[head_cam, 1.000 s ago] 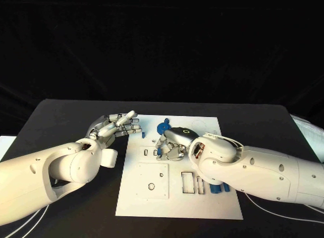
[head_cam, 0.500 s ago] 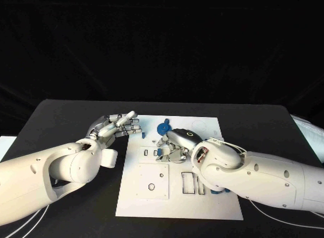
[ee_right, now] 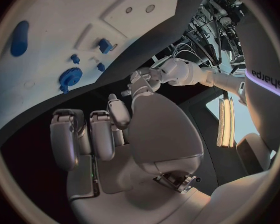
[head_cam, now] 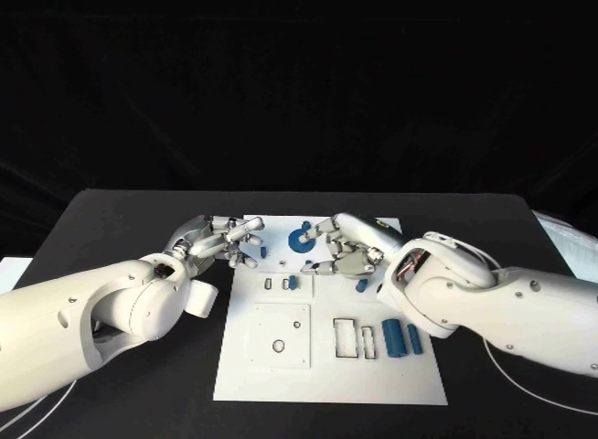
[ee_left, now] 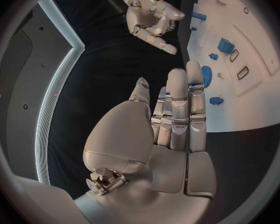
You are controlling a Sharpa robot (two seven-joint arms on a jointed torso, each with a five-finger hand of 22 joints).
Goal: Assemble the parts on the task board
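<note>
White and flat, the task board (head_cam: 280, 366) lay in the middle of the black table (head_cam: 128, 206). A blue gear (head_cam: 301, 240) sat near its far edge, between the two hands. Two blue cylinders (head_cam: 393, 337) lay side by side at the board's right side, close to the right forearm, and a small blue peg (head_cam: 293, 282) stood in a slot near the middle. The left hand (head_cam: 221, 240) hung over the board's far left corner, fingers straight, close together and holding nothing. The right hand (head_cam: 348, 245) hovered just right of the gear, fingers curled inward around nothing visible.
</note>
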